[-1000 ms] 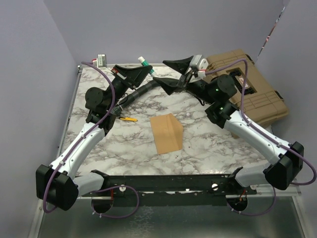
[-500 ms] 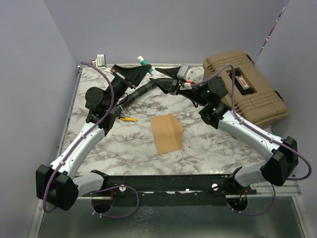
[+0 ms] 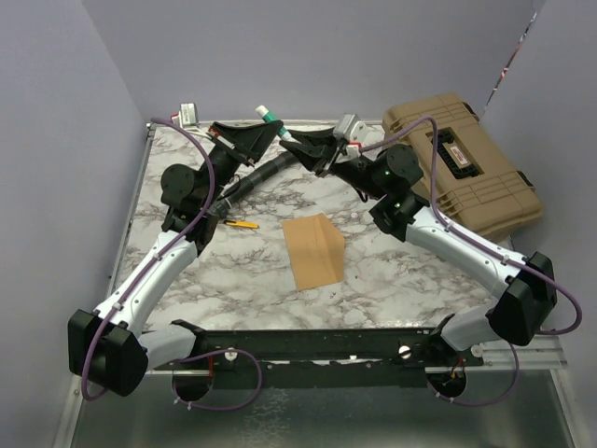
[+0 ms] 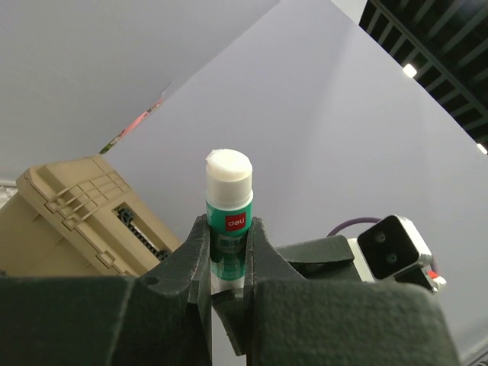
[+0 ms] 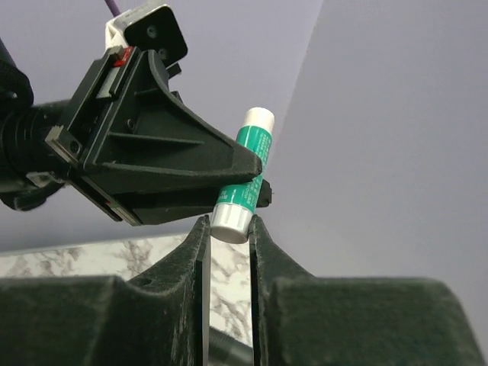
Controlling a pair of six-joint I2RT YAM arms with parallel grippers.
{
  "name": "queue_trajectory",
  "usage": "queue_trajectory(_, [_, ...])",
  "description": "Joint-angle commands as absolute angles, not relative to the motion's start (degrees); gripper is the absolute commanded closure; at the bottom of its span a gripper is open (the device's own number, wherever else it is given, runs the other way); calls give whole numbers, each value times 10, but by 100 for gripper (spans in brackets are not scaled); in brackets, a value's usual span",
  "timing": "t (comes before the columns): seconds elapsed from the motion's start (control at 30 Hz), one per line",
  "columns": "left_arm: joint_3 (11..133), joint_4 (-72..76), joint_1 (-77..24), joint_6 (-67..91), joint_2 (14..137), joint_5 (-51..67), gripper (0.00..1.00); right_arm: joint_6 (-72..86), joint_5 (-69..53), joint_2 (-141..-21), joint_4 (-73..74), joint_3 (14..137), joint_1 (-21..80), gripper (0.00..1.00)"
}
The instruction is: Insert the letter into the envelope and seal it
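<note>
The left claw was clamped on the green barrel of a glue stick, white end standing above its fingers. The right claw stood narrow about the stick's other, pale end. One finger looked to be against it, but whether both pressed could not be told. The step in hand seemed to be working that end, either pulling off a cap or turning the base; which one was not clear. To do it well, the right claw would probably need to seat squarely on the pale end before moving. Any pull or twist should then run along the stick's own axis while the left claw held firm, because a sideways tug could slip the barrel through the grip. The envelope lay flat on the tabletop, well apart from both claws and nearer the arm bases. Its long axis ran roughly from the bases toward the claws. A darker triangular part, likely the flap, pointed toward the right arm's side. The letter could not be told apart from it.
</note>
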State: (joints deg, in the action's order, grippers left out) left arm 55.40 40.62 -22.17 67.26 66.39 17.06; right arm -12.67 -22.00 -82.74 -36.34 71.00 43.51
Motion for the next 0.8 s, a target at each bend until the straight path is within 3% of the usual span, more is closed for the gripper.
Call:
queue_trajectory(0.0, [540,429,-220,660,657,172,100,6,-180,-827,-364,749,439,95])
queue_trajectory(0.27, [512,484,-220,638,650,189,100,371,-203,-817,-390,769,415,99])
queue_trajectory(0.4, [508,501,-220,649,651,194,100,468,-220,-826,-458,754,414,99])
queue_trajectory(0.43, [508,501,-220,650,650,194,100,455,-225,-827,-458,756,416,94])
queue_trajectory(0.53, [511,500,-220,663,650,191,100,362,-242,-818,-432,759,416,63])
queue_trajectory(0.6, [512,499,-220,674,650,188,100,280,-248,-811,-406,758,417,49])
queue_trajectory(0.77, [517,476,-220,695,647,173,100,65,-280,-809,-375,749,422,36])
